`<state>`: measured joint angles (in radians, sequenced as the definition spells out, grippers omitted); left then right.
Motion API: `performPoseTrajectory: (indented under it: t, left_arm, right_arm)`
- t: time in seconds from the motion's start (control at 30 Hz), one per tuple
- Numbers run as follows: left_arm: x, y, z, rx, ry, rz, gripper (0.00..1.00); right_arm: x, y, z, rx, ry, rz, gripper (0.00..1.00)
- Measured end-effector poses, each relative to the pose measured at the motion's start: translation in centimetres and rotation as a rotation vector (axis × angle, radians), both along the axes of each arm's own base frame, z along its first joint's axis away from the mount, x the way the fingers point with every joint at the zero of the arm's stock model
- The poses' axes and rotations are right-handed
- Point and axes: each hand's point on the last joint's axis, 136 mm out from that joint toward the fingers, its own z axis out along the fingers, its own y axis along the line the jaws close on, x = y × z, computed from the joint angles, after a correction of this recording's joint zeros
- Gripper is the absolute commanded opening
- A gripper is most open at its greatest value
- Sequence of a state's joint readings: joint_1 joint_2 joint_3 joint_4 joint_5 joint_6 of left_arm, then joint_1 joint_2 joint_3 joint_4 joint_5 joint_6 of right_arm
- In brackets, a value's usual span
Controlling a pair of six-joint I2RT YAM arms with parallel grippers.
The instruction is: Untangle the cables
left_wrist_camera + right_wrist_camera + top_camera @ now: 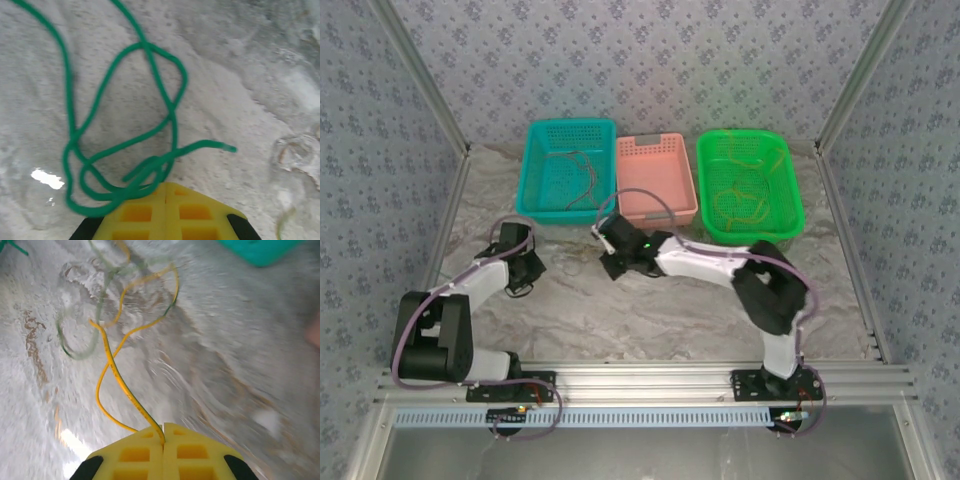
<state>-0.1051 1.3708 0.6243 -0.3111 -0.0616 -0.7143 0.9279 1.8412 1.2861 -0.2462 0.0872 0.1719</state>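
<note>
Yellow waffle-moulded pads, two pairs, one pair per arm; contents listed by gripper.

Item 1. Left gripper (165, 187): pads pressed flat together, seam closed, clenched on the green cable (170, 100). The lowest bend of the cable runs into the pad tips. From there it spreads ahead of the gripper in several overlapping loops, crossing itself more than once. One loose end lies ahead and to the right of the tips. Two strands leave the frame far ahead on the left. All of it rests on the marbled grey-white table (250, 75).

Item 2. Right gripper (163, 429): pads closed, pinching the yellow cable (112, 367) at the seam. The cable runs ahead and leftward from the tips, with a slack bow bulging to their left. It then crosses itself and winds on in loose curves further ahead. An olive-green cable (75, 347), thin and blurred, loops ahead and to the left, overlapping the yellow one. Whether the two are knotted cannot be told.

Item 3. Baskets, in a row beyond both grippers:
- teal basket (570, 125), holding dark cables (585, 175)
- pink basket (655, 140)
- green basket (745, 135), holding yellow-orange cables (740, 195)
</note>
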Motion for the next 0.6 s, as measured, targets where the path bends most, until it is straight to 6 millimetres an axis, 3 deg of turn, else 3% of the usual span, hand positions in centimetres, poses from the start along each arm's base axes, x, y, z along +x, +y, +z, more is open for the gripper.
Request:
performPoseTrajectory:
  t: [0.13, 0.33, 0.43, 0.6]
  left_arm:
    - [0.7, -2.5, 0.6, -0.084, -0.033, -0.066, 0.00]
    - [1.5, -8.9, 2.7, -0.190, -0.095, -0.227, 0.00]
    - [1.4, -10.9, 3.6, -0.231, -0.117, -0.267, 0.00]
    - [1.8, -12.2, 4.9, -0.276, -0.144, -0.277, 0.00]
  right_arm:
    - [0.4, -5.0, 4.4, 0.053, -0.074, -0.089, 0.00]
    - [0.2, -11.9, 7.8, 0.097, -0.127, -0.209, 0.00]
    - [0.2, -14.2, 10.4, 0.136, -0.164, -0.251, 0.00]
    - [-0.1, -16.6, 14.0, 0.195, -0.215, -0.292, 0.00]
